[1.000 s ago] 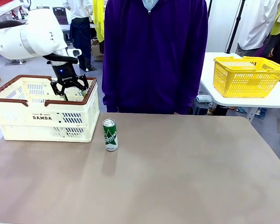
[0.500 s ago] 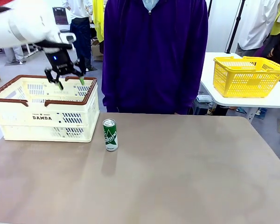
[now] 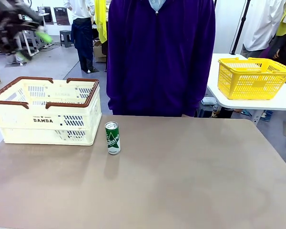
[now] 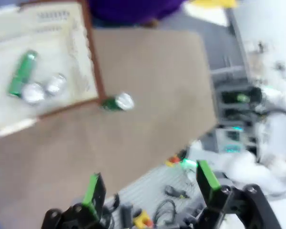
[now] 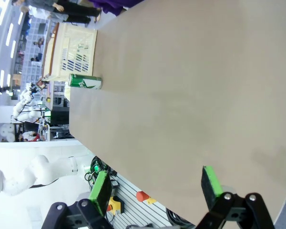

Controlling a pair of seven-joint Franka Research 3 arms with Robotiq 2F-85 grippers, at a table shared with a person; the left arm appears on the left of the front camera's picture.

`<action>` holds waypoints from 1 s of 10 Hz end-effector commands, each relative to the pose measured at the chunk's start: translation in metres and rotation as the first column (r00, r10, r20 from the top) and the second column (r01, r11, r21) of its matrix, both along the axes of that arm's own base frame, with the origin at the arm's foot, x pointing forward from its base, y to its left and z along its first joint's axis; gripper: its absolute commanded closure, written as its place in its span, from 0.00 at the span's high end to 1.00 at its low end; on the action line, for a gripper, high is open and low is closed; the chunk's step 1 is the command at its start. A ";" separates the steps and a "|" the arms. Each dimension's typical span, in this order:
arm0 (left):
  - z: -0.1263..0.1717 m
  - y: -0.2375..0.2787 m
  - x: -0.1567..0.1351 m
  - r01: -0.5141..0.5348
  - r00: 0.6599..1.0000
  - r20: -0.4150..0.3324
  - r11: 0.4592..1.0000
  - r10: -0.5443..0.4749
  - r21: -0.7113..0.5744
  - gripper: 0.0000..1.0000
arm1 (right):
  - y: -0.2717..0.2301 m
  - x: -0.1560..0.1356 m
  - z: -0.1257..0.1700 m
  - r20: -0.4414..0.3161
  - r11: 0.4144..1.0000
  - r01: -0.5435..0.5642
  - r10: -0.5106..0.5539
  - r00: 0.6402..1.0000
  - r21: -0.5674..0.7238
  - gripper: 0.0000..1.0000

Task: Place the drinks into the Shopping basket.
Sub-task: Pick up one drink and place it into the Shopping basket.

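A slim green can with white lettering and a silver top stands upright on the bench, near its far edge and toward the left, just beside the near right corner of the Shopping basket but apart from it. The basket is a cream-white slotted crate with a brown rim and handles and "DAMDA" printed on its near side; it sits at the bench's far left corner. In the left wrist view, blurred, cans lie on the basket's floor: a green one on its side and two silver tops beside it, colours otherwise hard to tell. The left gripper is high above the bench's far left corner, blurred, its fingers spread with nothing between them. The right gripper hangs over the bare bench, fingers spread and empty. A person in a purple top stands at the far edge.
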State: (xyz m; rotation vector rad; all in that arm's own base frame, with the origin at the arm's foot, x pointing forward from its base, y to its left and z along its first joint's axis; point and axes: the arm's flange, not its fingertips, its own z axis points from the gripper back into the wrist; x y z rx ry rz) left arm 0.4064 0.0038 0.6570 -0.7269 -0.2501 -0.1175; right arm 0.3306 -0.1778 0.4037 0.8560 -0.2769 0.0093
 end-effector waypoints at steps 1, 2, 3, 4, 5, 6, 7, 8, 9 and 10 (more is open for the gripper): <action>-0.060 0.079 -0.032 0.173 0.981 -0.027 0.931 -0.191 -0.321 1.00 | 0.000 -0.001 0.002 -0.004 1.000 -0.004 0.004 1.000 -0.003 1.00; -0.088 0.106 -0.052 0.189 0.979 0.015 0.873 -0.204 -0.449 1.00 | 0.000 -0.001 0.002 -0.004 1.000 -0.004 0.004 1.000 -0.003 1.00; -0.118 0.125 -0.070 0.180 0.981 0.036 0.836 -0.189 -0.518 1.00 | 0.000 -0.001 0.002 -0.004 1.000 -0.004 0.004 1.000 -0.003 1.00; -0.137 0.134 -0.079 0.168 0.983 0.036 0.820 -0.178 -0.548 1.00 | 0.000 -0.001 0.002 -0.004 1.000 -0.004 0.004 1.000 -0.003 1.00; -0.148 0.139 -0.082 0.162 0.984 0.023 0.823 -0.179 -0.544 1.00 | 0.000 -0.001 0.002 -0.004 1.000 -0.004 0.004 1.000 -0.003 1.00; -0.152 0.135 -0.077 0.144 0.983 -0.029 0.860 -0.181 -0.489 1.00 | 0.000 -0.001 0.002 -0.004 1.000 -0.004 0.004 1.000 -0.003 1.00; -0.150 0.145 -0.097 0.167 0.985 0.055 0.812 -0.164 -0.560 1.00 | 0.000 -0.001 0.002 -0.004 1.000 -0.004 0.004 1.000 -0.003 1.00; -0.150 0.145 -0.097 0.167 0.985 0.055 0.812 -0.164 -0.560 1.00 | 0.000 -0.001 0.002 -0.004 1.000 -0.004 0.004 1.000 -0.003 1.00; -0.150 0.145 -0.097 0.167 0.985 0.055 0.812 -0.164 -0.560 1.00 | 0.000 -0.001 0.002 -0.004 1.000 -0.004 0.004 1.000 -0.003 1.00; -0.150 0.145 -0.097 0.167 0.985 0.055 0.812 -0.164 -0.560 1.00 | 0.000 -0.001 0.002 -0.004 1.000 -0.004 0.004 1.000 -0.003 1.00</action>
